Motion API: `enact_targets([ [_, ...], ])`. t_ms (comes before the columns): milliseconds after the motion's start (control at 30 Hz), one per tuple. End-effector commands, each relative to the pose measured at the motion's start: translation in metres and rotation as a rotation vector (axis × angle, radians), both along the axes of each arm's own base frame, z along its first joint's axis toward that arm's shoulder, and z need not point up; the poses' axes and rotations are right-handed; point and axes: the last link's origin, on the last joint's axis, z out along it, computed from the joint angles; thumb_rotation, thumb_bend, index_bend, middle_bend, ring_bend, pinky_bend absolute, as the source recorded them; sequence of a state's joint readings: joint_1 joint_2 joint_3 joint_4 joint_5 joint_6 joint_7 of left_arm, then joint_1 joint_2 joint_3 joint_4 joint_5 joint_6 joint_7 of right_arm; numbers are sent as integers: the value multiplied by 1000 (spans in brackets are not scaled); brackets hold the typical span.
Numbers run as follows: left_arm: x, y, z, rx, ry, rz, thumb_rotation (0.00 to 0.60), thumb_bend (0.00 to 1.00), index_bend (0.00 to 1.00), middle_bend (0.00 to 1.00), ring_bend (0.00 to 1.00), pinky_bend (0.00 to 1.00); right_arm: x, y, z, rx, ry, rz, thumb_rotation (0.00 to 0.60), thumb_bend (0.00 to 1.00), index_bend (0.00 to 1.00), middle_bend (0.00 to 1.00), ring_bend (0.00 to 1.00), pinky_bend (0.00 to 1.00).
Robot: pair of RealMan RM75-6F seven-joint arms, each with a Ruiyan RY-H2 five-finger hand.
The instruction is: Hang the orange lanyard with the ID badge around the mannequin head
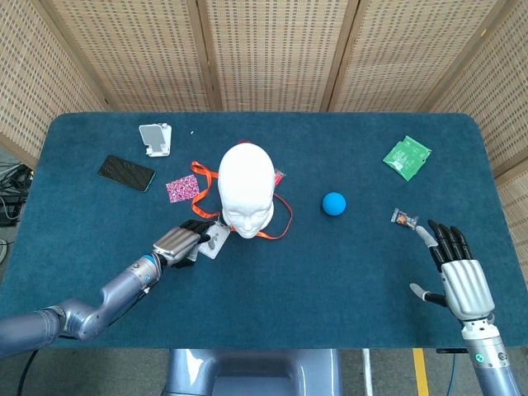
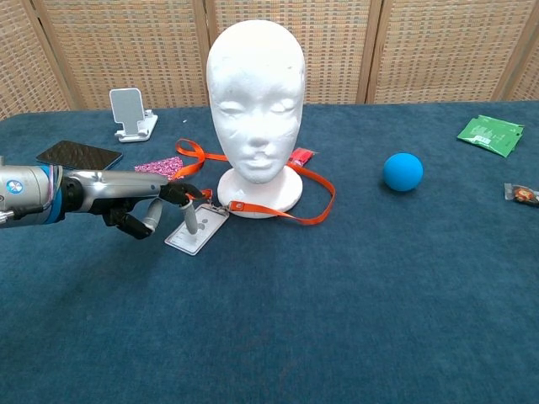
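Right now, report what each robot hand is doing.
Left robot hand: fingertips on the ID badge, grip cannot be told.
Right robot hand: open, holding nothing.

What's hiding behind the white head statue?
Behind the white foam mannequin head, a small red packet peeks out and the orange lanyard loops round its base. The strap's rear stretch is hidden.

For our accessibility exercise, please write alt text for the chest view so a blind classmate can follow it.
A robot's left hand reaches in from the left, its fingertips at the ID badge of an orange lanyard looped on the blue table around the base of a white mannequin head. A blue ball sits to the right.
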State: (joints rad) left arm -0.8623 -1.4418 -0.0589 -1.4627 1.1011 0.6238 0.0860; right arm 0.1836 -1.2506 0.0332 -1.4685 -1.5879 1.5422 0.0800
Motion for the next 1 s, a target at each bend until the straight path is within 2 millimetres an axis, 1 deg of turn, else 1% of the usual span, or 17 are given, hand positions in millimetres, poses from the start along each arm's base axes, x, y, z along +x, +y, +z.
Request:
enact_targets([
  [33, 2, 1, -1, 27, 3, -3, 600, 1000, 380, 0, 0, 0, 0, 0, 0, 0, -2, -1, 600, 268, 103, 0, 0, 0],
  [133, 6, 3, -2, 62, -6, -8, 600, 1000, 372, 0, 0, 0, 0, -1, 0, 3, -5, -4, 600, 268, 103, 0, 0, 0],
  [400, 5, 7, -7, 108, 12, -10, 600, 1000, 356, 0, 0, 0, 0, 0, 1, 3, -8, 0, 600, 268, 105, 0, 0, 0],
  [533, -1, 9, -12, 121, 30, 16, 600, 1000, 318, 0, 0, 0, 1, 0, 1, 5, -11, 2, 600, 268, 108, 0, 0, 0],
  [633, -2, 10, -16, 118, 43, 27, 600, 1000, 312, 0, 0, 0, 1, 1, 1, 6, -13, 2, 600, 268, 109, 0, 0, 0],
  [833, -2, 7, -22, 100, 54, 31, 600, 1000, 312, 0, 0, 0, 1, 0, 2, 3, -18, 1, 600, 268, 123, 0, 0, 0],
  [1000, 1, -1, -25, 72, 50, 19, 600, 1000, 312, 0, 0, 0, 0, 1, 2, 2, -21, 0, 600, 269, 123, 0, 0, 0],
])
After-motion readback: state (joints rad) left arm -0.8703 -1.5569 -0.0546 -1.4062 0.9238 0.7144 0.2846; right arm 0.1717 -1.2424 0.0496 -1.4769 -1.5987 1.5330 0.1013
